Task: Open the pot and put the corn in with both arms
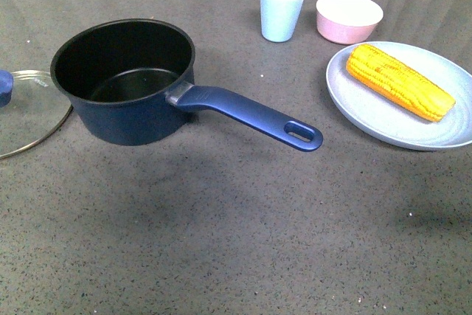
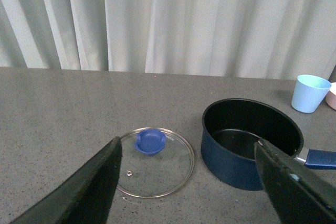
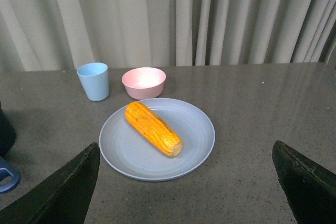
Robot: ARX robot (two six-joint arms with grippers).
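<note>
The navy-blue pot (image 1: 125,82) stands uncovered on the dark counter, its black inside empty and its long handle (image 1: 251,114) pointing right. Its glass lid (image 1: 26,112) with a blue knob lies flat on the counter just left of it. The yellow corn (image 1: 398,80) rests on a pale blue plate (image 1: 383,119) at the right. Neither arm shows in the front view. My left gripper (image 2: 186,182) is open, hanging above and short of the lid (image 2: 155,162) and pot (image 2: 251,141). Open too, my right gripper (image 3: 186,187) holds back from the corn (image 3: 153,128), touching nothing.
A pale blue cup (image 1: 282,10) and a pink bowl (image 1: 349,17) stand at the back of the counter behind the plate. Pale curtains hang behind the counter's far edge.
</note>
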